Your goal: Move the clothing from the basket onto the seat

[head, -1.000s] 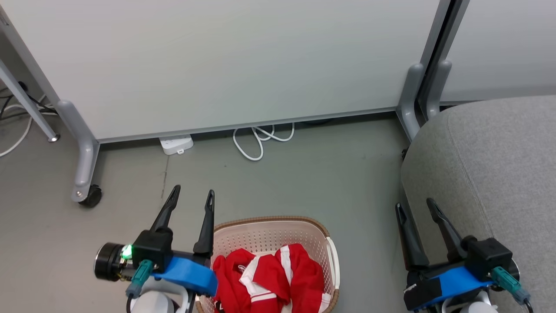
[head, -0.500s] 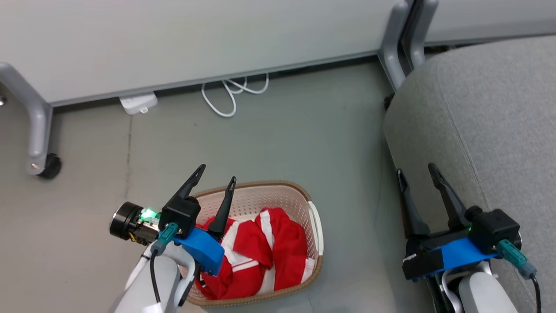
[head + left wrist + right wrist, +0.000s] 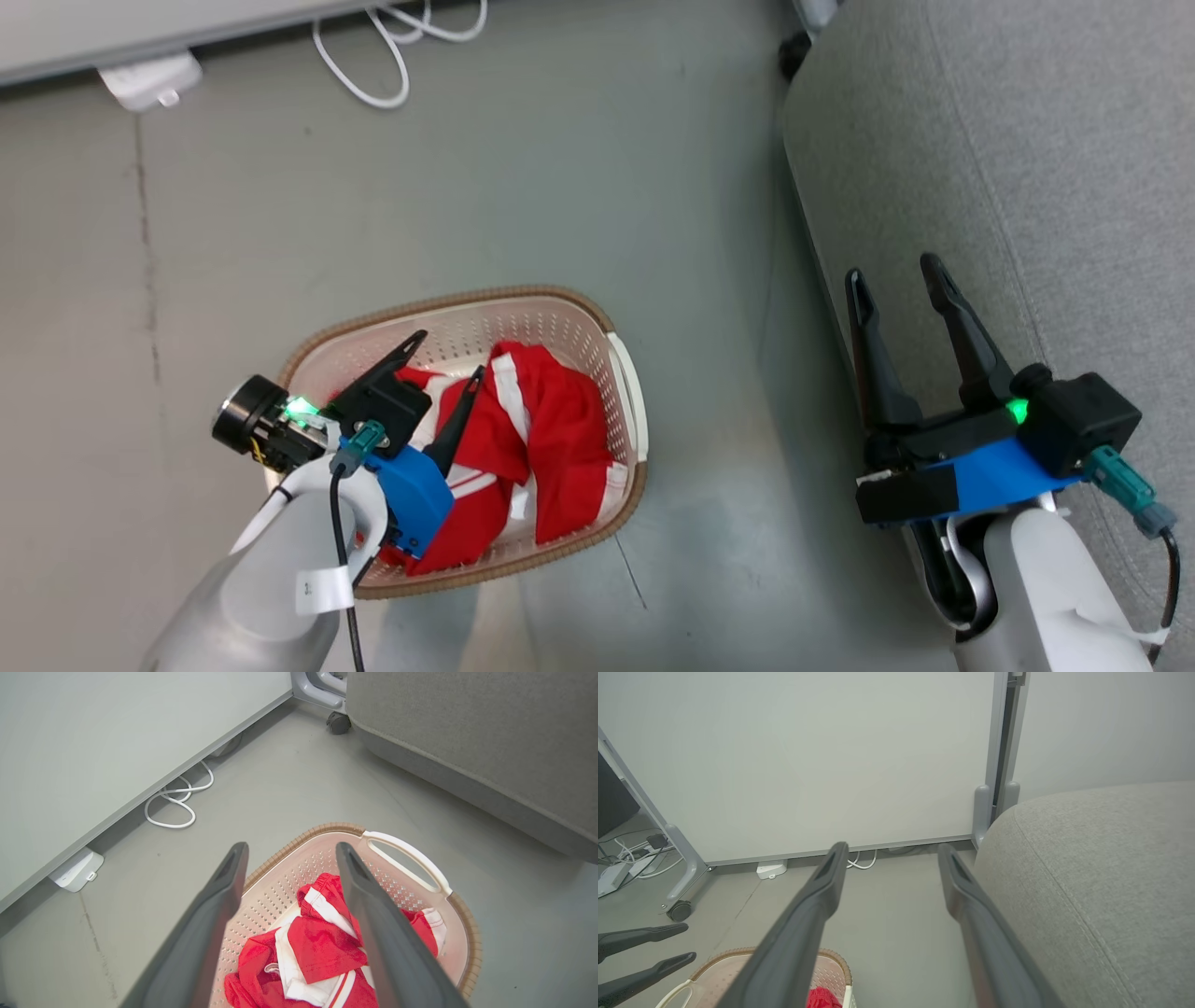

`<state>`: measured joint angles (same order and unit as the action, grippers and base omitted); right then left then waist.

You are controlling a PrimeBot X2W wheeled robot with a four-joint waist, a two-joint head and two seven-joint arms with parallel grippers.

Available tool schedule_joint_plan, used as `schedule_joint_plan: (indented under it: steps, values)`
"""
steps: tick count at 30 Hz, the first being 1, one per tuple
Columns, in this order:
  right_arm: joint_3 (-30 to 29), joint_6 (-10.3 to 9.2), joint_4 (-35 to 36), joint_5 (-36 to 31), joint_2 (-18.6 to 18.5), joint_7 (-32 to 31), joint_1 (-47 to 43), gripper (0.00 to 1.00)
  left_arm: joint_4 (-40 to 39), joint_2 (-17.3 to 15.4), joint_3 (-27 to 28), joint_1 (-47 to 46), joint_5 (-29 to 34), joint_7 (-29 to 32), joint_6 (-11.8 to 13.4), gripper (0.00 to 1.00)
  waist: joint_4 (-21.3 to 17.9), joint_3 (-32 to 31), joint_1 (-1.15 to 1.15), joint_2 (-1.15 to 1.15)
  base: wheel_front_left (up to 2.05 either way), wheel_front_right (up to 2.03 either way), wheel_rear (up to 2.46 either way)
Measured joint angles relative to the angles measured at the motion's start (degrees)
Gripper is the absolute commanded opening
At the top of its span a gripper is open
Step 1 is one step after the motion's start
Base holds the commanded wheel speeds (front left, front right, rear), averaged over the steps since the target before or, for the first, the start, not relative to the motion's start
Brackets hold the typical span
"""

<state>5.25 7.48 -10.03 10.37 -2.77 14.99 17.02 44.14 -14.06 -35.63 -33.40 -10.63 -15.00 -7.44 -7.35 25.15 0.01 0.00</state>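
Note:
The cream basket (image 3: 467, 301) with a brown woven rim stands on the grey floor, and the red clothing (image 3: 546, 439) with white stripes lies crumpled inside it. My left gripper (image 3: 450, 353) hangs open over the basket's left half, its fingers above the clothing and holding nothing. In the left wrist view the left gripper (image 3: 290, 847) straddles the clothing (image 3: 322, 947), with the basket's white handle (image 3: 411, 851) to the right. My right gripper (image 3: 892, 270) stands open and empty at the left edge of the grey seat (image 3: 1027, 140). The right wrist view shows the right gripper (image 3: 893, 847) beside the seat (image 3: 1101, 882).
A white cable (image 3: 373, 56) and a white power strip (image 3: 149, 79) lie on the floor by a pale partition panel (image 3: 808, 765) on castor legs (image 3: 678, 911). A dark castor (image 3: 337, 722) sits near the seat's far corner. Bare floor separates basket and seat.
The head camera has tilted down, so the whole picture has shifted. My left gripper has moved from the basket's left rim to over the clothing inside. The right gripper stays by the seat.

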Motion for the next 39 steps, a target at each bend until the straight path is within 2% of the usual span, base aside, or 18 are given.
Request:
schedule_joint_plan:
  steps: [19, 29, 39]
  values:
    - [1.8, 0.00, 3.9, -0.7, 0.0, 0.0, 8.5, 1.00, 18.3, -3.2, -18.6, -14.8, -9.1, 0.3, 0.0, 1.00, -3.5, 18.9, 0.00, 0.00, 0.00, 0.00, 0.00]
    - [2.2, 0.00, 5.4, -0.8, 0.0, 0.0, 10.3, 1.00, 24.2, -4.3, -28.2, -19.3, -12.1, 8.1, 0.0, 1.00, -4.6, 25.1, 0.00, 0.00, 0.00, 0.00, 0.00]
    - [2.2, 0.00, 7.9, -0.8, 0.0, 0.0, 12.1, 1.00, 25.7, -5.5, -33.8, -24.1, -14.8, 13.5, 0.0, 1.00, -5.7, 30.3, 0.00, 0.00, 0.00, 0.00, 0.00]
